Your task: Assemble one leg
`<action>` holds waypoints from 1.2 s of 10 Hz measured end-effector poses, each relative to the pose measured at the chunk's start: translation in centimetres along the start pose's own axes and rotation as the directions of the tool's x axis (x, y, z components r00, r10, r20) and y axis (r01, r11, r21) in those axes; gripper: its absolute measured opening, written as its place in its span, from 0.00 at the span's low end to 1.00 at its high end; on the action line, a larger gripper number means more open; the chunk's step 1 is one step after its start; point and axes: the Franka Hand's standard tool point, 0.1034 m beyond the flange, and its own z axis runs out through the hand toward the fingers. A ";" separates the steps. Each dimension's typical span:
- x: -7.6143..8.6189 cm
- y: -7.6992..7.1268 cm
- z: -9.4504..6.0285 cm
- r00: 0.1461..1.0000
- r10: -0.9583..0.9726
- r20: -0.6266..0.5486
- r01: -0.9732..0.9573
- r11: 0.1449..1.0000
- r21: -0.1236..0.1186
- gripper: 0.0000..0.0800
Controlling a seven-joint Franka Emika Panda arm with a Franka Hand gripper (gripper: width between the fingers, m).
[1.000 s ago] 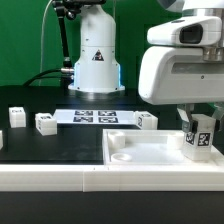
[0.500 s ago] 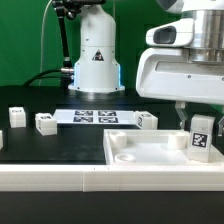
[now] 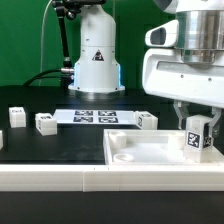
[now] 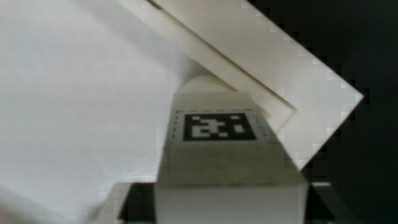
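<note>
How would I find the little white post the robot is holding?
Find the big flat white panel at the front. Above its corner on the exterior view's right hangs the robot's hand, gripping the leg. Unlike the small white pieces by the marker board, it stands upright, off the table.

Leg (image 3: 197,137): smooth white plastic, matt, with a printed black-and-white tag on its face. Panel (image 3: 135,153): white plastic, smooth, slight sheen. Table (image 3: 60,150): black, matt. Marker board (image 3: 94,117): thin, white, flat, matt. Robot housing (image 3: 185,72): glossy white plastic.
</note>
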 end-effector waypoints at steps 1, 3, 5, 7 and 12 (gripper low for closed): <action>-0.1 0.0 0.0 1.000 -0.001 0.000 0.001 1.000 0.000 0.50; -0.2 -0.1 0.0 0.995 -0.102 -0.001 0.102 0.995 0.001 0.68; -0.6 -0.3 0.0 0.961 -0.277 0.001 0.277 0.961 0.002 0.78; -1.0 -0.5 -0.1 0.869 -0.495 0.001 0.495 0.869 0.006 0.81; -0.7 -0.3 0.2 0.488 -0.873 0.002 0.873 0.488 -0.005 0.81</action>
